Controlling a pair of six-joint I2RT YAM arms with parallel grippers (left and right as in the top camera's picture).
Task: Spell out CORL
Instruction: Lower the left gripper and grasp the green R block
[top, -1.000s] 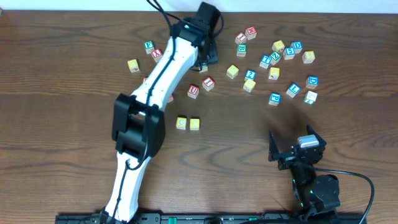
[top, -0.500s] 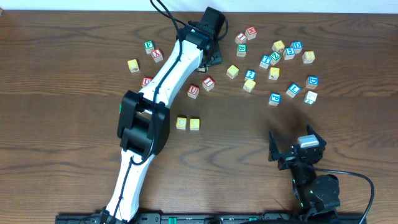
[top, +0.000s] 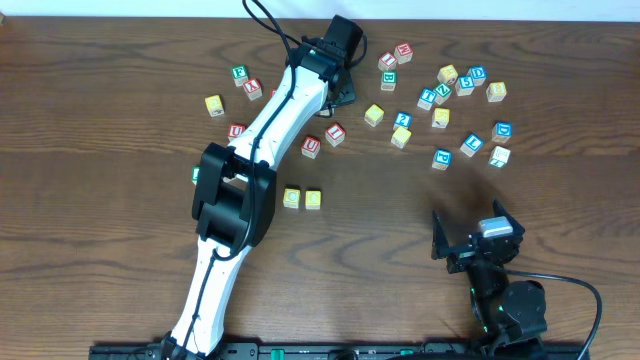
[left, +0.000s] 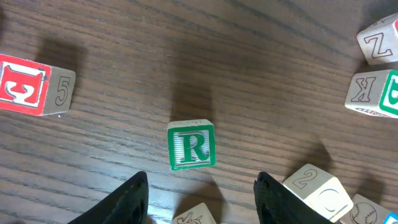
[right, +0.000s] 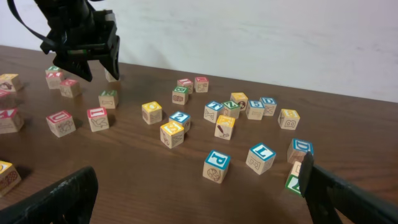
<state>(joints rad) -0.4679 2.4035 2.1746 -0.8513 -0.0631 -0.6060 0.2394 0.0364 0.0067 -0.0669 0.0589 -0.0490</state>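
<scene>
The green R cube (left: 191, 145) lies face up on the table, just ahead of my open left gripper (left: 200, 184), which hovers over it at the far middle of the table (top: 338, 94). In the overhead view the gripper mostly hides this cube. It also shows in the right wrist view (right: 109, 98). Two yellow cubes (top: 292, 198) (top: 313, 199) sit side by side near the table's middle. The blue L cube (right: 262, 155) lies in the right-hand cluster (top: 472, 144). My right gripper (top: 478, 240) is open and empty near the front right (right: 199, 190).
Red-lettered cubes lie near the R: an E cube (left: 28, 85), a U cube (top: 311, 146) and another (top: 335, 134). A cube marked 2 (left: 314, 188) sits by the left gripper's right finger. Several more cubes are scattered at the far right (top: 447, 75) and far left (top: 213, 104).
My left arm has shifted slightly to the right over the far cubes. The right arm and the cubes have not moved.
</scene>
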